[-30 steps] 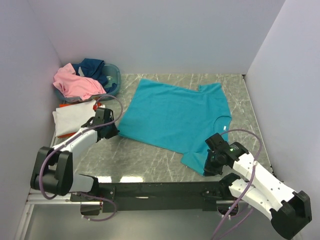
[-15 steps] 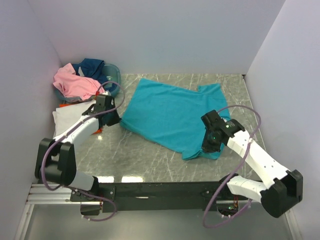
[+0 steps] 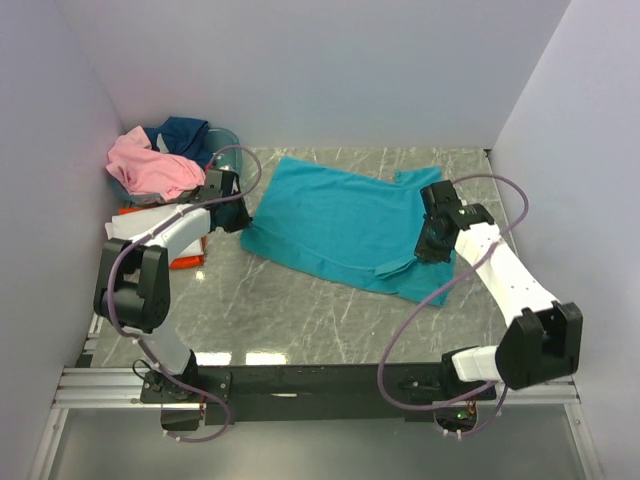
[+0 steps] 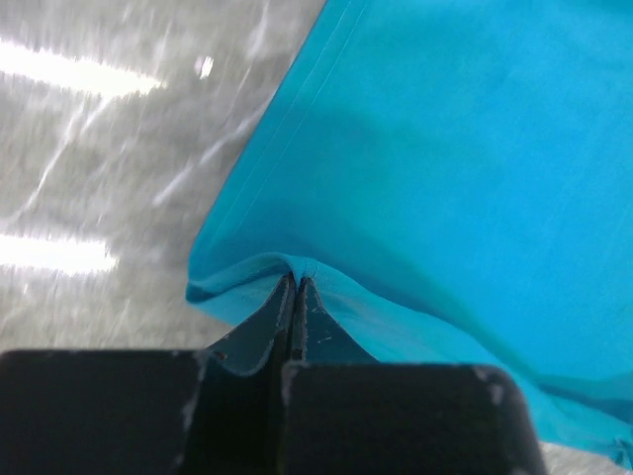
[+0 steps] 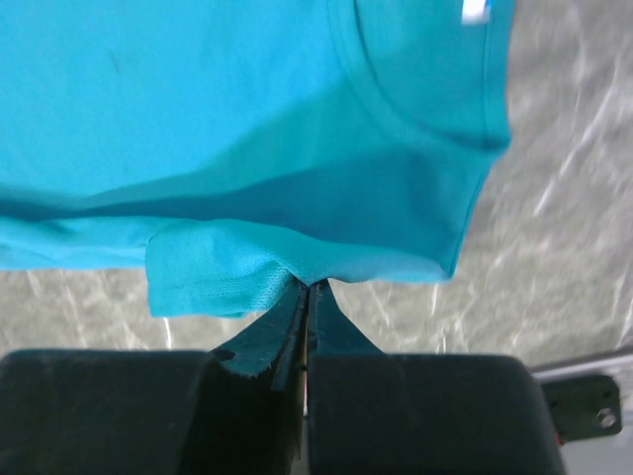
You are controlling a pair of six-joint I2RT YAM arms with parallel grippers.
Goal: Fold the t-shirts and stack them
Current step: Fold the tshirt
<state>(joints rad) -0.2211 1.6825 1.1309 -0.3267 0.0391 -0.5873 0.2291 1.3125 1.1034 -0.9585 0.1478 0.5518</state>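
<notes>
The teal t-shirt lies on the tabletop right of the basket. The left tool is clenched on its corner nearest the basket, the right tool on its near sleeve. If 1 thin pinch slips or the 2 arms travel unevenly, the fold could land skewed.

The left fingers, clamped on the near left corner of the teal t-shirt, have gone from the middle left of the top view toward its upper left, dragging that corner along. The right fingers, pinching the sleeve, have swung from the lower right up to the middle right, and the right arm now stretches along the right side. The sleeve now lies folded over the shirt's body, and more bare table shows below the cloth.
</notes>
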